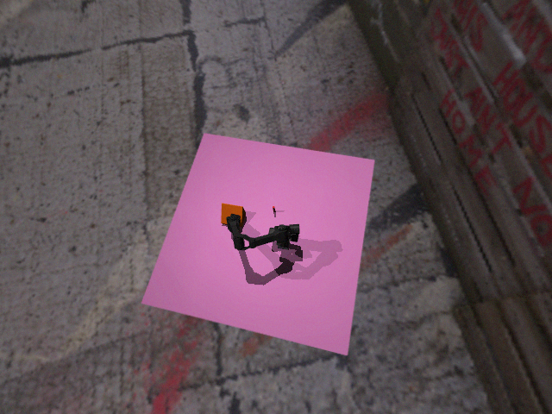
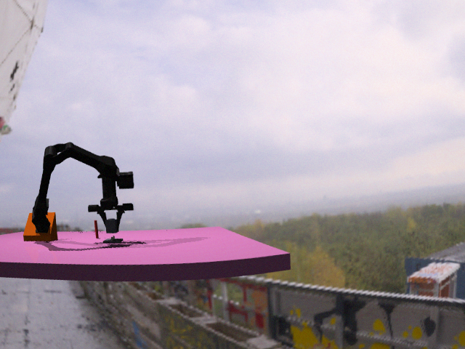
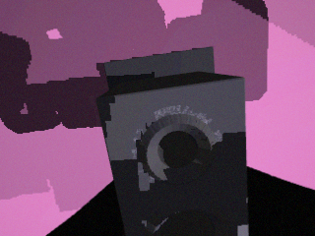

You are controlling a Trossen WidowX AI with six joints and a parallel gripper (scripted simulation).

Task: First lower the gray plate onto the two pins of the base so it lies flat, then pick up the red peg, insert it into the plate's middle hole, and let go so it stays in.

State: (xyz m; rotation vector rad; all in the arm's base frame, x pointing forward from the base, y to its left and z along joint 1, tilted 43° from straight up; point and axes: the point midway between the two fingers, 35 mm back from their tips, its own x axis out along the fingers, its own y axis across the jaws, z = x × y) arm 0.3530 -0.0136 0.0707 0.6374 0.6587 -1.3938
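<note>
My gripper (image 2: 112, 221) (image 3: 172, 169) is shut on the gray plate (image 2: 112, 227) (image 3: 228, 108), pointing down a short way above the base. The plate's middle hole faces the wrist camera. In the exterior view the plate looks about as tall as wide, tilted off level. A gap shows between it and the flat dark base (image 2: 112, 240). Part of the base (image 3: 189, 61) shows past the plate's far edge in the wrist view; its pins are hidden there. The red peg (image 1: 273, 210) (image 2: 96, 229) stands upright, apart from the gripper, to its left in the exterior view.
The pink table top (image 1: 303, 178) (image 2: 210, 248) bears everything. The orange block (image 1: 231, 209) (image 2: 48, 234) at the arm's foot stands left of the base in the exterior view. The arm's dark shadows lie across the table around the base.
</note>
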